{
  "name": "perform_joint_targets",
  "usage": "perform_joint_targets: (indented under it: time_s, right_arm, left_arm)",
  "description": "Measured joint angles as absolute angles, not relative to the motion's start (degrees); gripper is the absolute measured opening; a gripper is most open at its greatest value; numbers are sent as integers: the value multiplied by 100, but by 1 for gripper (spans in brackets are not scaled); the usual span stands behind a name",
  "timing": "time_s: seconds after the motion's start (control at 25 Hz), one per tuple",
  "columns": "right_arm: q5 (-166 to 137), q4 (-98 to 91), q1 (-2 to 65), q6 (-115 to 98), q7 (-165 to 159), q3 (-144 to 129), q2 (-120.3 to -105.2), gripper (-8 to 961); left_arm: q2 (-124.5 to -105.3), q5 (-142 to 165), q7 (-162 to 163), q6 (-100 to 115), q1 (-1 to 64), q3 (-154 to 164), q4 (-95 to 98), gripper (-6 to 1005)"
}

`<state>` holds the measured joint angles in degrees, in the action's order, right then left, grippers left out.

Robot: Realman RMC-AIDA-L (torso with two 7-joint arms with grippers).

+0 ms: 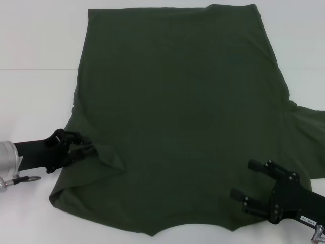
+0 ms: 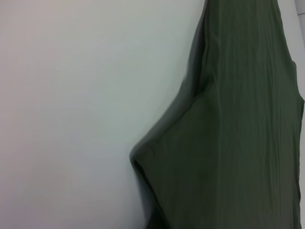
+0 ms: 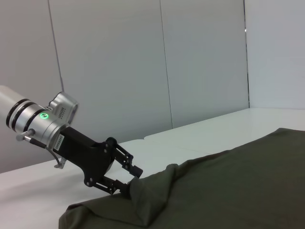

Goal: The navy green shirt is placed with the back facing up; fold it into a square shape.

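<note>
The navy green shirt point(image 1: 188, 112) lies spread on the white table point(image 1: 40, 61), dark olive and plain. My left gripper point(image 1: 84, 145) is at the shirt's left sleeve, closing on a bunched fold of fabric. The right wrist view shows the left gripper point(image 3: 129, 180) with its fingers still apart at the shirt's fold. My right gripper point(image 1: 242, 179) is open over the shirt's near right part, holding nothing. The left wrist view shows only the shirt's edge point(image 2: 238, 143) on the table.
The white table surface point(image 2: 71, 119) surrounds the shirt at the left and far side. A grey panelled wall point(image 3: 143, 71) stands behind the table. The shirt's right sleeve point(image 1: 310, 132) reaches the right edge of the head view.
</note>
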<state>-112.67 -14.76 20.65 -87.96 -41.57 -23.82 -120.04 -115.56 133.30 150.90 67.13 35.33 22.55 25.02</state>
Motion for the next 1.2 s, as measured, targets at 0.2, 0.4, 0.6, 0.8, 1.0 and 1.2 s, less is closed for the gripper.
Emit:
perform_joint_targets:
  time_s: [0.2, 0.4, 0.6, 0.8, 1.0, 1.2]
  right_arm:
    - [-11258, -1476, 2059, -8803, -4157, -2382, -11998, 914]
    - [-11258, -1476, 2057, -8832, -4157, -2382, -11997, 914]
    - [-11258, -1476, 2062, -8835, -4157, -2382, -12005, 915]
    - [-11258, -1470, 2066, -8841, -4157, -2382, -12006, 915]
    - [-11259, -1468, 2066, -8850, -4157, -2382, -12006, 914]
    - [-11259, -1456, 2058, -8851, -4157, -2382, -12006, 915]
  left_arm:
    - [-11538, 13335, 15085, 6691, 3518, 2258, 2505, 426]
    - [-11560, 13348, 15075, 6671, 3518, 2259, 2506, 283]
    - [-11567, 13337, 15013, 6660, 3511, 2259, 2510, 150]
    - [-11635, 13266, 14855, 6652, 3491, 2210, 2618, 74]
    - [-11646, 13037, 14370, 6710, 3582, 2224, 2686, 53]
    - [-11645, 12954, 14089, 6730, 3772, 2252, 2696, 38]
